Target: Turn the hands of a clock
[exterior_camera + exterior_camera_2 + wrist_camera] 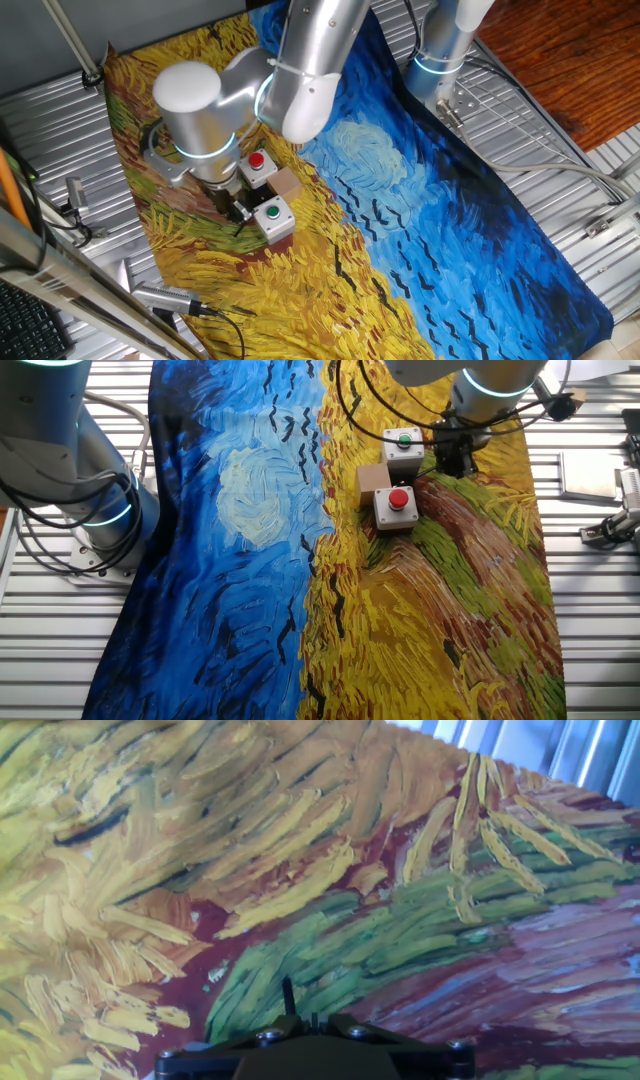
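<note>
A Flexiv arm bends low over the painted cloth [420, 230] covering the bench, its pincer [236, 208] set down just left of two button boxes, one green-topped [272, 214], one red-topped [259, 163], with a small brown block [287, 182] touching them. No clock shows in any view; judging by the pose, it may sit hidden beneath the wrist, where the pincer points. The hand view shows only cloth, a strip of slatted bench and a thin dark tip [288, 995] above the pincer base. The pincer is pressed together. The forearm slants down from the far side, wrist folded nearly vertical.
</note>
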### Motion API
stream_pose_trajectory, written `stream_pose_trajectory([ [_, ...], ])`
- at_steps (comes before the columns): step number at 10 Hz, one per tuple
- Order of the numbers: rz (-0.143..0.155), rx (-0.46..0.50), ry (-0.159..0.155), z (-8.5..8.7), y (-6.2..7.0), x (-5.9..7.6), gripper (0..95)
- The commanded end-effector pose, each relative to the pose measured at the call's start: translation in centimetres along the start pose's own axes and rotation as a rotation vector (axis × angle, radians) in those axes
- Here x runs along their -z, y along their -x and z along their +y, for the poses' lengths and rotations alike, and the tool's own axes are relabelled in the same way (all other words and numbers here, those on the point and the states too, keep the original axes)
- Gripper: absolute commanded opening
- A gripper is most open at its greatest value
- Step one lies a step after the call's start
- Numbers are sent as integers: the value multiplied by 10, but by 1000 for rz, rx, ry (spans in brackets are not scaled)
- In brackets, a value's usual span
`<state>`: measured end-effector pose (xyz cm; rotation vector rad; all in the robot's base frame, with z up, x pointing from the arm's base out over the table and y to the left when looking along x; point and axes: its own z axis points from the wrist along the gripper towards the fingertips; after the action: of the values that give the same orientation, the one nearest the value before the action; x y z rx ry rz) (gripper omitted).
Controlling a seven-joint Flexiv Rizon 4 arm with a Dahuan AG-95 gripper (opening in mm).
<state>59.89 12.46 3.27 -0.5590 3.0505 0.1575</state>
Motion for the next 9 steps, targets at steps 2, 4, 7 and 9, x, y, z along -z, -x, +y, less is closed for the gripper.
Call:
stream_pose_trajectory([
  [2,4,-25,2,15,8,4,0],
  [4,1,-33,2,21,11,3,0],
  [7,-5,-42,2,25,11,-4,0],
  [9,-3,-39,-1,26,11,-6,0],
])
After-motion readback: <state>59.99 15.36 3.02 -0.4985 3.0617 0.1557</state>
